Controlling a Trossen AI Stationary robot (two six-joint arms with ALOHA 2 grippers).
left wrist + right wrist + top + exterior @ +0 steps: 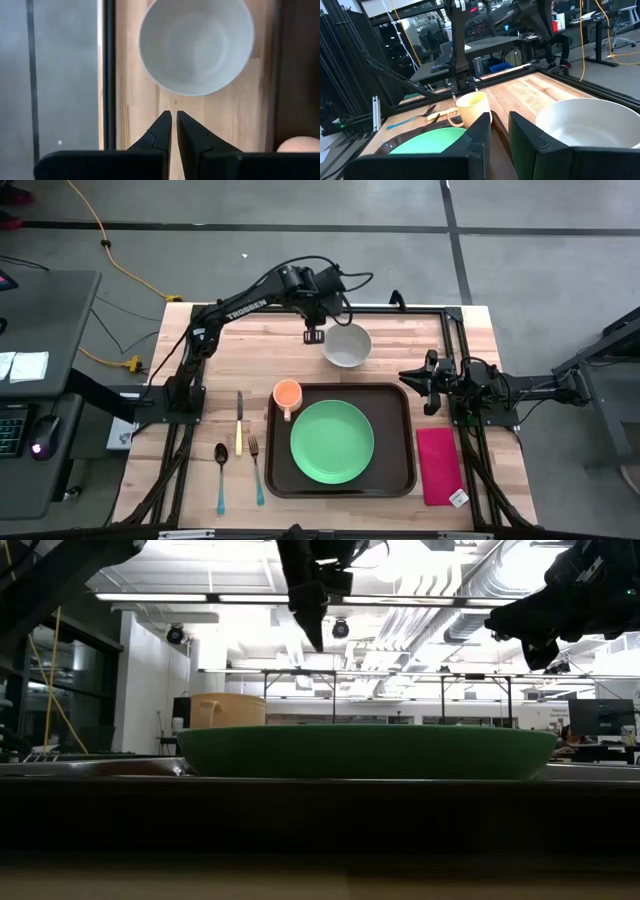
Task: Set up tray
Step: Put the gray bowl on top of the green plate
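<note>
Green plate (365,750) up front, sitting on tray (395,480), table centre. We see left gripper (314,335) w/ fingers nearly closed, empty, just beside white bowl (347,345); bowl lies off tray's far edge. Right gripper (428,383) nearly closed, empty, near tray's far-right corner.

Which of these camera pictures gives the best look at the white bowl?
The left wrist view: the white bowl is seen from straight above, rim and empty inside clear. The high view shows it small, beyond the tray. The right wrist view catches most of it, cut off at the right edge. The low view does not show it.
</note>
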